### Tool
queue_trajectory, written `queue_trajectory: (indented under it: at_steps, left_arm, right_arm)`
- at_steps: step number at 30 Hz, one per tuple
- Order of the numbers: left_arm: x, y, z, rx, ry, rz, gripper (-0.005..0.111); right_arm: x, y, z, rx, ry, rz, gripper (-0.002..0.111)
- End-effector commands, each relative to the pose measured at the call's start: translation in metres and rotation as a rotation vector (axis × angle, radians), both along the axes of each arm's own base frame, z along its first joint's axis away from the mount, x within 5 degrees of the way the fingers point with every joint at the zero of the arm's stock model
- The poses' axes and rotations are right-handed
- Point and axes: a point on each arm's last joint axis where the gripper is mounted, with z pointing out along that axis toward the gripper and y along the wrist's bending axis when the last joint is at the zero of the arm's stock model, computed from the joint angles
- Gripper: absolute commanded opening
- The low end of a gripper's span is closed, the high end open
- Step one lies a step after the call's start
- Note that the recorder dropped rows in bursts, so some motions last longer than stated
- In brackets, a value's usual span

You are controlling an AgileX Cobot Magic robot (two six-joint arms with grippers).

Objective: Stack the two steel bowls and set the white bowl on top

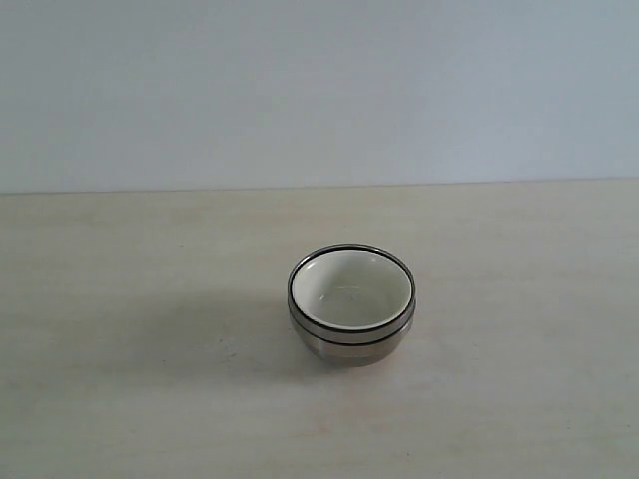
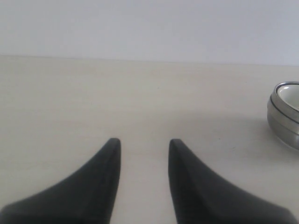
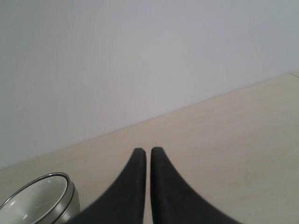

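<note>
- We see the white bowl [image 1: 350,287] sitting inside the steel bowls [image 1: 349,344], its cream inside facing up. Its rim lies just within the top steel rim.
- The steel bowls are nested one in the other and show as stacked shiny bands under the white bowl. The whole stack stands upright on the pale wooden table [image 1: 130,399], a little right of the middle in the exterior view.
- The left gripper [image 2: 144,141] has its two dark fingers [image 2: 105,177] spread apart, with bare table showing in the gap and nothing held.
- We find this gripper well above the table and pointing along it toward the plain wall [image 1: 319,90]. The stack [image 2: 285,116] stands off to one side of it, well apart from the fingertips.
- The right gripper [image 3: 148,150] has its fingers [image 3: 133,186] drawn together, with only a thin slit between the tips and nothing clamped.
- In the right wrist view the line where table meets wall runs at a slant, so we read this wrist as rolled relative to the tabletop. The gripper points toward the wall.
- The stack [image 3: 42,200] appears at the edge of that view, beside the right fingers; they do not touch it.
</note>
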Motion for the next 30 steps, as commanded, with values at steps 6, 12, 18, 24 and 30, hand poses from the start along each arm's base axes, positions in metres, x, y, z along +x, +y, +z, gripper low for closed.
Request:
queue_trajectory:
  at_steps: [6,12,18,24,30]
  left_arm:
    - [0.0,0.0,-0.001,0.005,0.001,0.001,0.032]
    - [0.0,0.0,-0.001,0.005,0.001,0.001,0.032]
    - [0.0,0.0,-0.001,0.005,0.001,0.001,0.032]
    - [0.0,0.0,-0.001,0.005,0.001,0.001,0.032]
    - [0.0,0.0,-0.001,0.005,0.001,0.001,0.032]
  right_arm:
    - [-0.001,0.005,0.001,-0.012,-0.014,0.08,0.0]
    - [-0.001,0.005,0.001,-0.007,-0.01,0.081,0.0]
    - [-0.001,0.005,-0.005,-0.011,0.049,0.081,0.0]
    - [-0.004,0.004,-0.022,-0.05,0.244,0.085,0.0]
    - [-0.004,0.004,-0.022,-0.314,0.223,0.117,0.0]
